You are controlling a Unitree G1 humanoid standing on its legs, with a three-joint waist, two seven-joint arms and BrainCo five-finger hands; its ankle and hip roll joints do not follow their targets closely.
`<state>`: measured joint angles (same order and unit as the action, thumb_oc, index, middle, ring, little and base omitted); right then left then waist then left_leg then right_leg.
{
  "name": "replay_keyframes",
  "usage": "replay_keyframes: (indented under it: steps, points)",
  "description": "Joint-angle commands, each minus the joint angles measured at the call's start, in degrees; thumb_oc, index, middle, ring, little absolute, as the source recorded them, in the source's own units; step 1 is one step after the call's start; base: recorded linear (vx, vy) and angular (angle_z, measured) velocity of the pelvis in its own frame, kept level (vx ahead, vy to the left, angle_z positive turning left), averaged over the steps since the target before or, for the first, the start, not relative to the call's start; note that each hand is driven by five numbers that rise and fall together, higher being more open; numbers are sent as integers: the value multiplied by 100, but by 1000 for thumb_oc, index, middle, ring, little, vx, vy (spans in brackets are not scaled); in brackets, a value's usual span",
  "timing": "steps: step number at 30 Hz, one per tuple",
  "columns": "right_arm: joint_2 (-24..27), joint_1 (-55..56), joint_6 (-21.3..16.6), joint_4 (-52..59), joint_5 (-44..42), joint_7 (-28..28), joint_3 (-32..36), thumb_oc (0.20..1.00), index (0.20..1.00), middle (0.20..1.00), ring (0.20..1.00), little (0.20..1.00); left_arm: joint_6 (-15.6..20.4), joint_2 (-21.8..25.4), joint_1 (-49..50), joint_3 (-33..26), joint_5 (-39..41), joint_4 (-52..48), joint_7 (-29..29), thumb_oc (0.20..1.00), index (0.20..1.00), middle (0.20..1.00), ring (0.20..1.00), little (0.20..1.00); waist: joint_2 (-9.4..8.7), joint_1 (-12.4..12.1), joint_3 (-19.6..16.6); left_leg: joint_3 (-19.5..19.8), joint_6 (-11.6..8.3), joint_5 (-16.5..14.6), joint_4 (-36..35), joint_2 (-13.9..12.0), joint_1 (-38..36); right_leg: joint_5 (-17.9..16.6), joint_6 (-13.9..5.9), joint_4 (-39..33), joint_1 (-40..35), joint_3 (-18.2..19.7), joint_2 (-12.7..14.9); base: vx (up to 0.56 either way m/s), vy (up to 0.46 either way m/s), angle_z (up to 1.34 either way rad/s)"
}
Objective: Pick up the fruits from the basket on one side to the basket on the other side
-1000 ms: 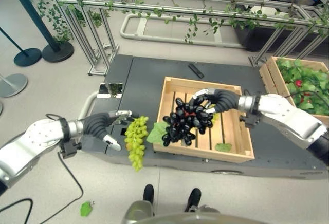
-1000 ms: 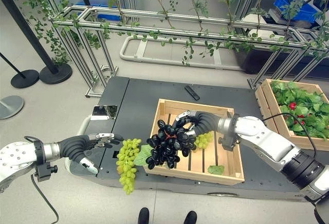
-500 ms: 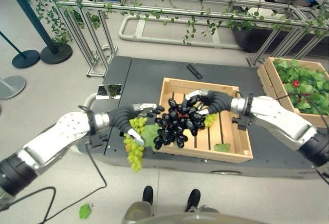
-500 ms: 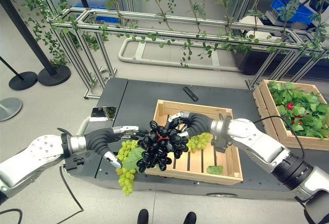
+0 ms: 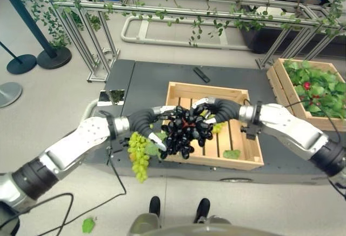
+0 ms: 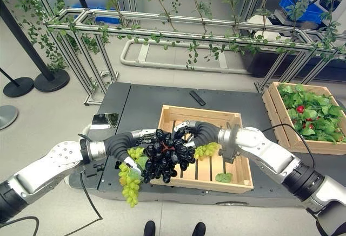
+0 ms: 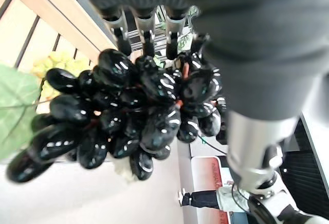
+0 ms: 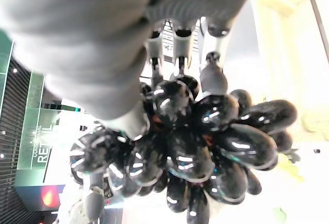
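A bunch of black grapes hangs over the left edge of the wooden crate. My right hand is shut on the top of the bunch, its fingers curled over the stem end. My left hand has come in from the left and is open: its straight fingers touch the top of the black grapes, and its thumb is spread below. A bunch of green grapes with a leaf lies under the left hand, hanging over the edge of the dark platform. More green grapes lie in the crate.
A second crate with leaves and red fruit stands at the right. A black remote lies behind the first crate. An aluminium frame with vines runs across the back. Stanchion bases stand at the far left.
The right hand kept holding the black grapes at the crate's left edge. The left arm swung in over the green grapes until its fingers reached the black bunch.
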<state>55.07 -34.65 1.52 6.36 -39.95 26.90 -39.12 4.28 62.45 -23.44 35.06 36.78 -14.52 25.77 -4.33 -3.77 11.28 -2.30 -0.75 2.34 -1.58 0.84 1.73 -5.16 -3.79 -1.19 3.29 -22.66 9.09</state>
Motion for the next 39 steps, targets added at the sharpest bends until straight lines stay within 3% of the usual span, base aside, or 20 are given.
replay_keyframes:
  steps: [1,11,27,39]
  points:
    - [-376,-706,-407,666,-261,-107,-43,200,200,200,200,200,166,-190,-249,305,-74,44,101,1000,1000,1000,1000,1000,-299,-14,-232,170,38,-171,250,281,213,-395,-833,188,-4,-120,468,0,0,0]
    - [-627,-1061,-454,611,-126,-232,-173,200,200,200,200,200,27,-346,-319,487,-72,93,141,1000,1000,1000,1000,1000,-293,-47,-221,172,38,-174,266,295,239,-412,-836,172,7,-144,482,0,0,0]
    - [-1069,-1664,-505,336,55,-488,-366,200,200,200,200,200,-246,-1497,-142,792,-532,711,13,1000,1000,1000,1000,1000,-342,-82,-222,152,64,-222,295,303,251,-418,-817,148,19,-110,481,0,0,0]
    - [-1188,-1780,-460,352,193,-502,-342,200,200,200,200,200,-346,-1849,162,587,-1023,993,-29,1000,1000,1000,1000,1000,-345,-97,-239,151,83,-239,309,306,265,-412,-803,146,38,-75,479,0,0,0]
